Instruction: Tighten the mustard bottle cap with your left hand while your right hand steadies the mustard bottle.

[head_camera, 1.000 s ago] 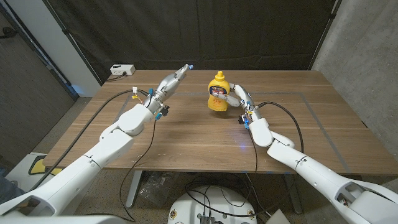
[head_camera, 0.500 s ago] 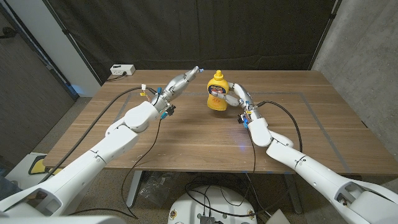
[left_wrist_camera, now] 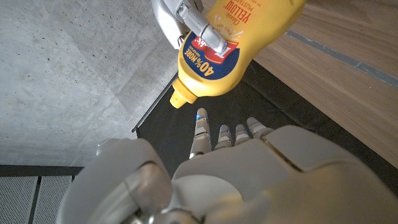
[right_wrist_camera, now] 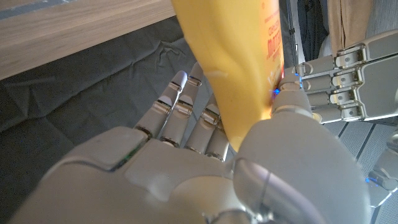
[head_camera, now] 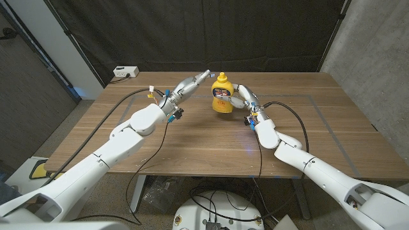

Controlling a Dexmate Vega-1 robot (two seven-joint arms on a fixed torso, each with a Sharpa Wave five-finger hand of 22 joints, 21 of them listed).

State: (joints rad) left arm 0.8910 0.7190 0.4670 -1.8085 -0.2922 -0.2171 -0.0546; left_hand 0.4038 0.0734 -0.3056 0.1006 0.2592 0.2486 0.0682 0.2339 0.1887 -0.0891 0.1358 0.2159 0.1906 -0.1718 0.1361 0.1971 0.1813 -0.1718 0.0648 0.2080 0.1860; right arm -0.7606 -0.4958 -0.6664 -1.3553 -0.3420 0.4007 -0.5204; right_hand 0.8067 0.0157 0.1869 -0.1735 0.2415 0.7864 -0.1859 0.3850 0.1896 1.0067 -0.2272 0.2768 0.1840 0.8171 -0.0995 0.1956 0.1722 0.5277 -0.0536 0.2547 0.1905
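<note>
Right hand (head_camera: 241, 97): wraps around the side of the mustard bottle (head_camera: 222, 94) and holds it.
Mustard bottle: held upright in the air above the far middle of the wooden surface (head_camera: 192, 137).
Cap (head_camera: 222, 77): on top, yellow.
Left hand (head_camera: 192, 83): fingers apart, holding nothing, near the cap, not touching.

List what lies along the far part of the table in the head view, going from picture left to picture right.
White power strip at the table's far corner → left hand with fingers extended → yellow mustard bottle with red label → right hand gripping the bottle's side.
</note>
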